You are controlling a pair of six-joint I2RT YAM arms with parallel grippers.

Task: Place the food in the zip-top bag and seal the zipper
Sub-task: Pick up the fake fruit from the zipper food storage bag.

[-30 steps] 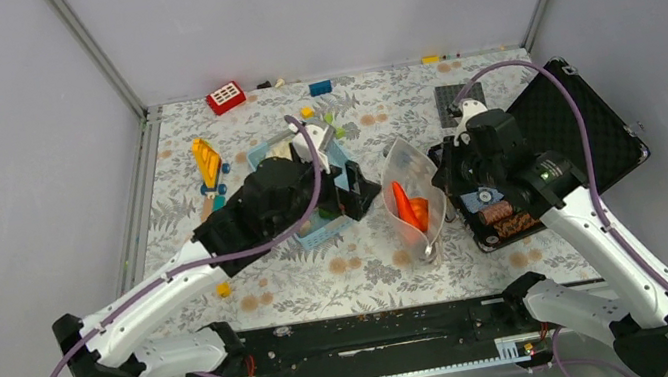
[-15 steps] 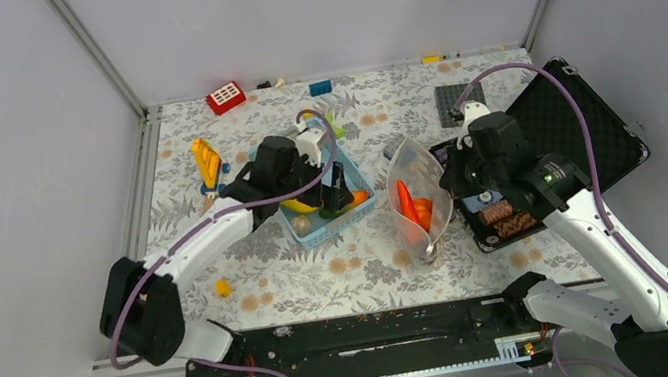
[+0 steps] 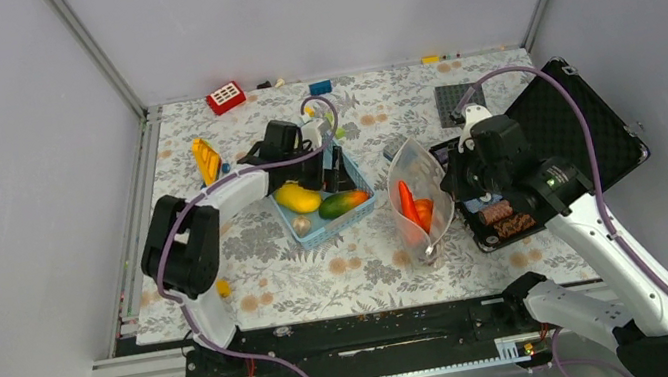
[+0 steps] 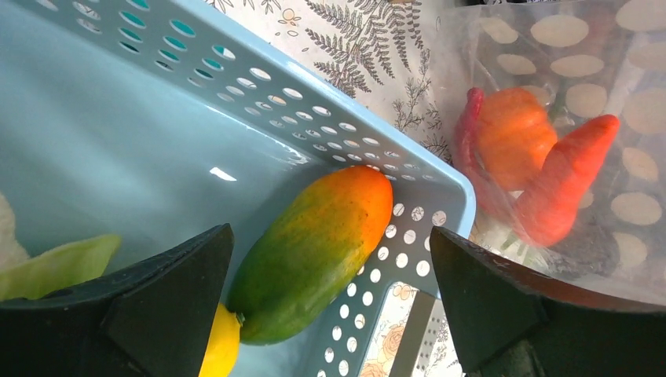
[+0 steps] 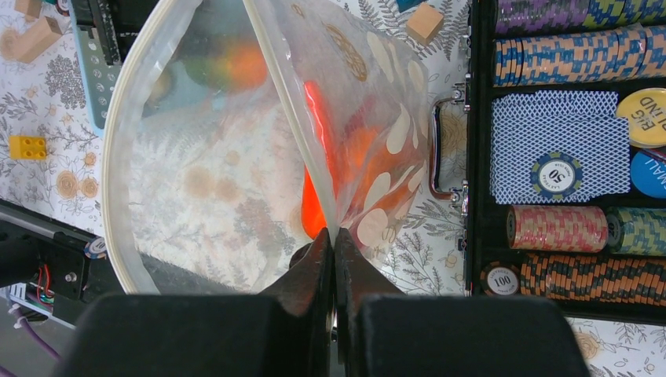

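We judge the task midway: a carrot (image 4: 569,184) lies in the bag (image 3: 418,170), right of the basket (image 4: 314,118); right gripper (image 5: 334,255) clamps the bag's rim, left gripper (image 4: 330,302) gapes over basket food (image 4: 314,251); zipper (image 5: 283,102) unsealed.

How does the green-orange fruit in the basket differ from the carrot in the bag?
The fruit lies in the basket; the carrot is inside the bag. The fruit is plump and oval, the carrot long and tapered. The fruit fades from green to orange; the carrot is plain orange-red. Both are toy food.
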